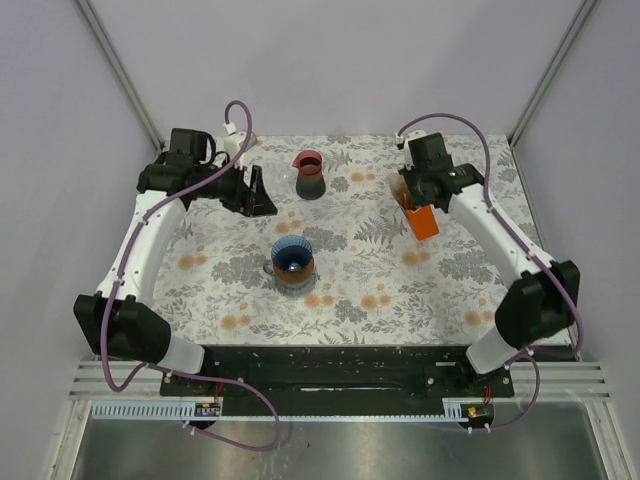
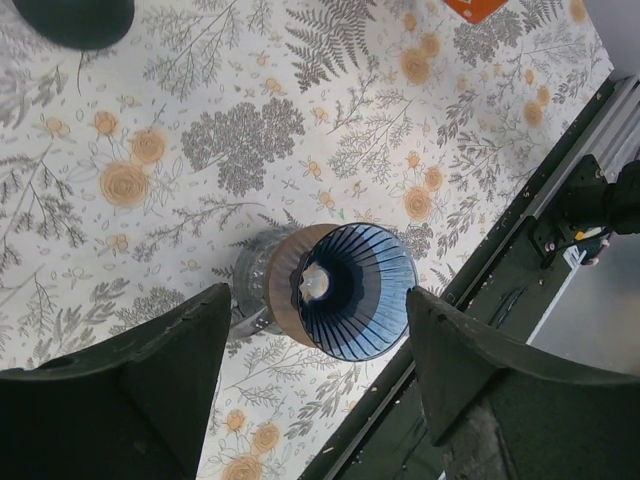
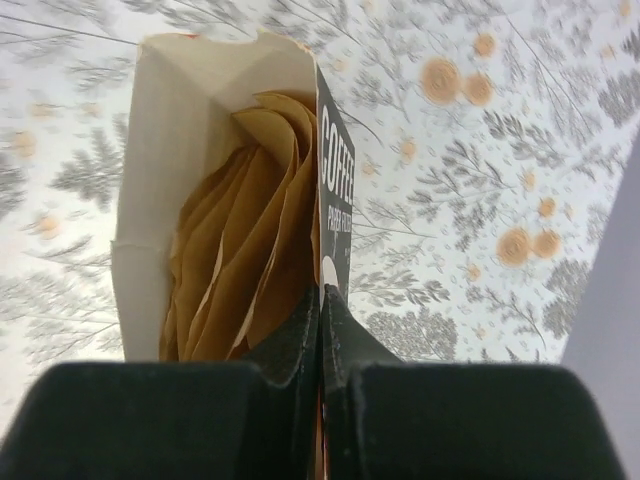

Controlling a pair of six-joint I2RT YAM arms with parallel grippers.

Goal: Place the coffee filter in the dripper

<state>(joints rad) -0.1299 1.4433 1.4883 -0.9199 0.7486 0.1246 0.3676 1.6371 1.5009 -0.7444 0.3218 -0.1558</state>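
coffee filter (boxed) at closed right gripper

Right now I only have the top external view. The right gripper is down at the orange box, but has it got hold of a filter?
Observer: The right wrist camera shows the right gripper shut at the printed side wall of the box. I can't tell whether a filter is pinched.
Operator: Does the box hold more than one?
Observer: Yes, several brown ones stand fanned inside it.
Operator: And the dripper, anything in it yet?
Observer: The left wrist camera looks straight into the blue dripper. It shows bare ribs and no paper.
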